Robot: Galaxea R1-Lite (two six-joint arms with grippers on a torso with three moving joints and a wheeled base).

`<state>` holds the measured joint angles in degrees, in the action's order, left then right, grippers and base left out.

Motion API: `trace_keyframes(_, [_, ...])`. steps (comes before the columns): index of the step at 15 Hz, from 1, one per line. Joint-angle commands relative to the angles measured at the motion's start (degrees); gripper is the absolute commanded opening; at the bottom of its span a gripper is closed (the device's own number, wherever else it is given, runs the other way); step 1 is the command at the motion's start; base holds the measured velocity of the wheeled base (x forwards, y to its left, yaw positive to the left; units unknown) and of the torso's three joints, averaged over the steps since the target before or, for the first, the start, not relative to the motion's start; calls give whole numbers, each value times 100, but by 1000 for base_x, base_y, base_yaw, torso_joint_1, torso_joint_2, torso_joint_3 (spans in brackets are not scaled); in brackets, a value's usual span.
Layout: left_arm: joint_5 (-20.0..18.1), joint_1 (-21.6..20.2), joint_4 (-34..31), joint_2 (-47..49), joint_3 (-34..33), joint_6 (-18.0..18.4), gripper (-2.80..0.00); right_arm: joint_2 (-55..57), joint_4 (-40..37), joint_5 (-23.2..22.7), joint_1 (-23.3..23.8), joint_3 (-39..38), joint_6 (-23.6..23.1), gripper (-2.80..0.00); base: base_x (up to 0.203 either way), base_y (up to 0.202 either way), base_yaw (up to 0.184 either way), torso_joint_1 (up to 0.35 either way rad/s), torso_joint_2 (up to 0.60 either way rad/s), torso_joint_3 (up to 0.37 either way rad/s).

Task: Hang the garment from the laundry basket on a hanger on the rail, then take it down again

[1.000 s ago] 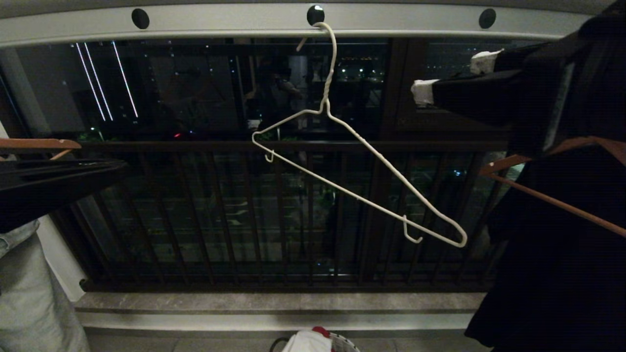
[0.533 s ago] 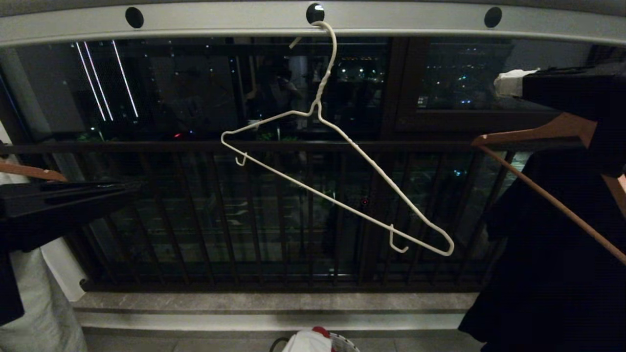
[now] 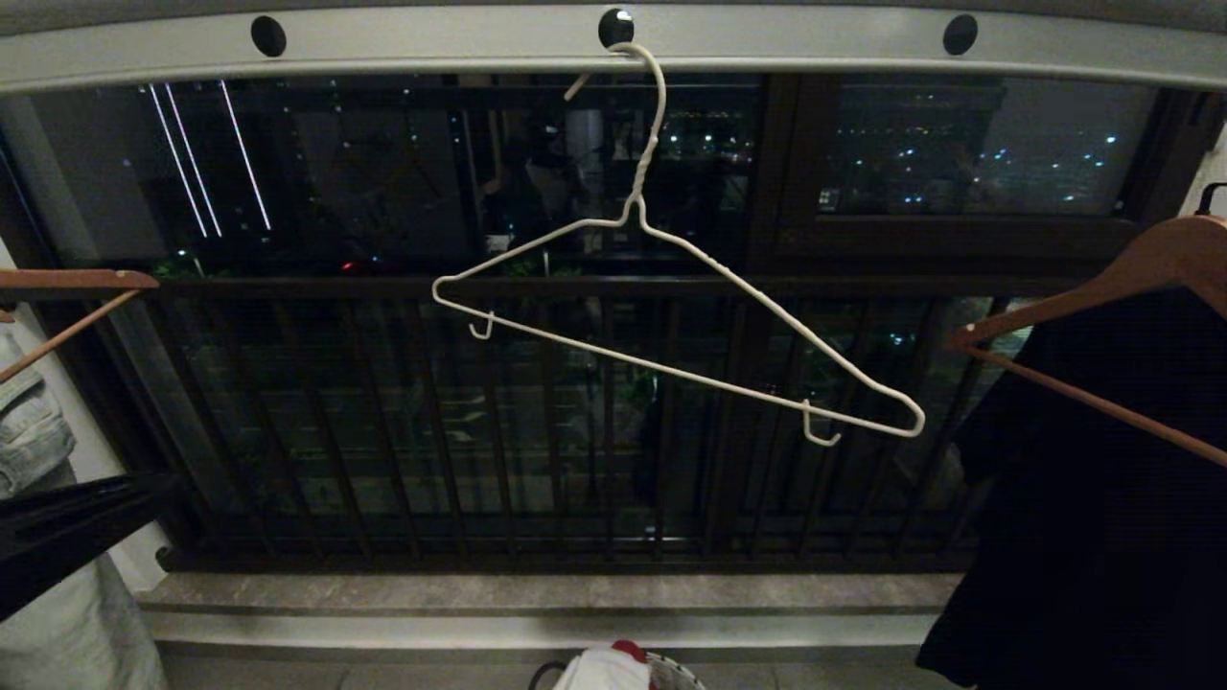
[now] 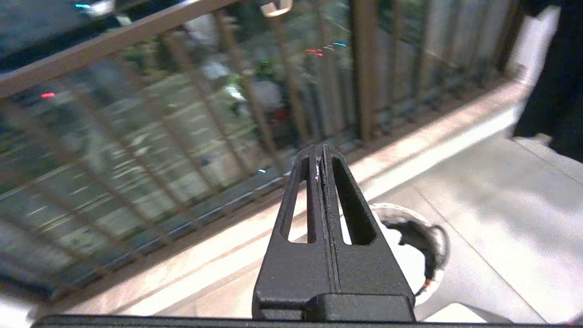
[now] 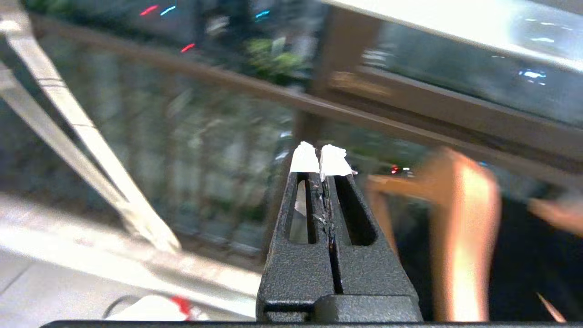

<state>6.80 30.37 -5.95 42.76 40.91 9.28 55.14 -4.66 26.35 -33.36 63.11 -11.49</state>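
Overhead, bare hanger [image 3: 671,316] on rail [image 3: 767,43].

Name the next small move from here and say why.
Probably draw the left gripper back away from the laundry basket and keep it shut. The hanger hangs bare and tilted from the rail, the garment lies in the basket on the floor below, and both the left and the right gripper are shut on nothing, so nothing is yet in hand.

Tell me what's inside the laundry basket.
White cloth with a red cloth behind it fills the laundry basket. Whether it is the T-shirt, and anything underneath, is hidden below the frame.
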Motion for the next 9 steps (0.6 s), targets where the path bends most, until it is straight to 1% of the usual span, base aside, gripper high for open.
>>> trace_keyframes(1, [32,-227,-1,-804,-267,-29,-280,-1286,-11,-61,769,-475,5,-280,0,0,0,0,0,0])
trace_keyframes(2, [-58,-522,2,-1162,-425,-126,-280,-1675,-17,-99,1091,-658,16,-280,0,0,0,0,0,0])
trace_keyframes(4, [-187,-1226,-5,-1611,-599,-497,-280,-2298,-22,-130,1798,-1053,15,-280,0,0,0,0,0,0])
trace_keyframes(6, [-263,-2046,-22,-1962,-726,-850,-280,-2714,-5,3,2555,-1447,-44,-280,0,0,0,0,0,0])
trace_keyframes(7, [-292,-2204,-30,-2140,-927,-963,-280,-2974,-10,54,2749,-1569,-75,-280,0,0,0,0,0,0])
trace_keyframes(8, [-297,-2255,-35,-2288,-1148,-1039,-280,-3260,-26,98,2913,-1660,-114,-280,0,0,0,0,0,0])
trace_keyframes(9, [-296,-2390,-37,-2426,-1298,-1075,-280,-3502,-50,130,3020,-1779,-152,-280,0,0,0,0,0,0])
